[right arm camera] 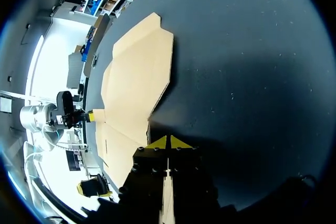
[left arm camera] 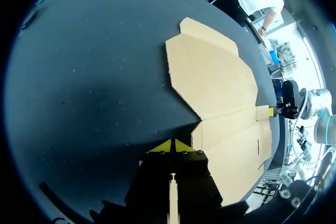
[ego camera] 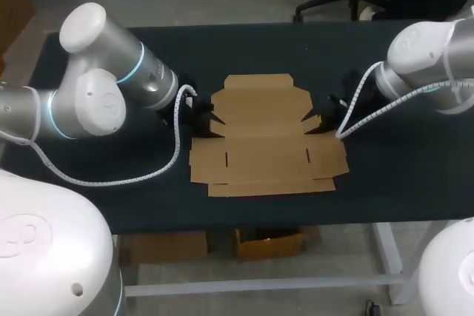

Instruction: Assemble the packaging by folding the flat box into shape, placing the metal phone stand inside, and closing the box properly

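The flat brown cardboard box (ego camera: 263, 135) lies unfolded in the middle of the black table. My left gripper (ego camera: 211, 122) is shut, its yellow tips together at the notch in the box's left edge. My right gripper (ego camera: 318, 122) is shut as well, at the matching notch on the right edge. In the left wrist view the joined tips (left arm camera: 172, 145) rest just beside a corner of the box (left arm camera: 220, 82), with the right gripper (left arm camera: 272, 112) at its far side. The right wrist view mirrors this: gripper (right arm camera: 168, 142), box (right arm camera: 136, 77), left gripper (right arm camera: 90, 115). No phone stand shows.
The black table (ego camera: 266, 49) surrounds the box with bare surface on all sides. A white coiled cable (ego camera: 148, 175) hangs from my left arm over the table's front left. Another cable (ego camera: 370, 112) runs along my right arm.
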Available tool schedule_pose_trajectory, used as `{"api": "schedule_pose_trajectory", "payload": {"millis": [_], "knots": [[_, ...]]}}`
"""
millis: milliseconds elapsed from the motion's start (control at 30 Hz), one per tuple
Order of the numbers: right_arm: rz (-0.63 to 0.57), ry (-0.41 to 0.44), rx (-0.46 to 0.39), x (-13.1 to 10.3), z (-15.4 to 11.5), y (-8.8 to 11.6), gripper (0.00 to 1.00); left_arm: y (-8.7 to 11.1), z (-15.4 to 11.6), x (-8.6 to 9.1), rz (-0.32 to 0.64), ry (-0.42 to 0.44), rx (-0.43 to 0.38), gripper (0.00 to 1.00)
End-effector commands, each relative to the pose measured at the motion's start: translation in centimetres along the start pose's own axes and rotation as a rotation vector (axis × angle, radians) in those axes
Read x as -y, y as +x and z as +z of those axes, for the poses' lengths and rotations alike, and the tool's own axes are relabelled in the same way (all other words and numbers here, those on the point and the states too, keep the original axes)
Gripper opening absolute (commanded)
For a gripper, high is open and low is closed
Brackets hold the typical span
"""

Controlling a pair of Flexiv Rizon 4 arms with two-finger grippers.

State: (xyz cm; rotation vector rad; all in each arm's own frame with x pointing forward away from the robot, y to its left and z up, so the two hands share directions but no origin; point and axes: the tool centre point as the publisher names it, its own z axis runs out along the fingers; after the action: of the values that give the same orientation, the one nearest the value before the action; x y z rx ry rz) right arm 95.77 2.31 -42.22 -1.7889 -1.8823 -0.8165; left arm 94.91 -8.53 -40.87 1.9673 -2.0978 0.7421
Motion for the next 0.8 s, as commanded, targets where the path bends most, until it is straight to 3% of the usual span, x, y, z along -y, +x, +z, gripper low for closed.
{"api": "schedule_pose_trajectory", "payload": {"millis": [33, 800], "knots": [[0.001, 0.007, -0.005, -0.2, 0.1, -0.1, 0.00, 0.3, 0.2, 0.1, -0.001, 0.000, 0.008, 0.00], [0.012, 0.010, 0.016, -0.1, -0.1, 1.3, 0.00, 2.4, -0.6, 0.1, 0.085, 0.023, 0.007, 0.00]]}}
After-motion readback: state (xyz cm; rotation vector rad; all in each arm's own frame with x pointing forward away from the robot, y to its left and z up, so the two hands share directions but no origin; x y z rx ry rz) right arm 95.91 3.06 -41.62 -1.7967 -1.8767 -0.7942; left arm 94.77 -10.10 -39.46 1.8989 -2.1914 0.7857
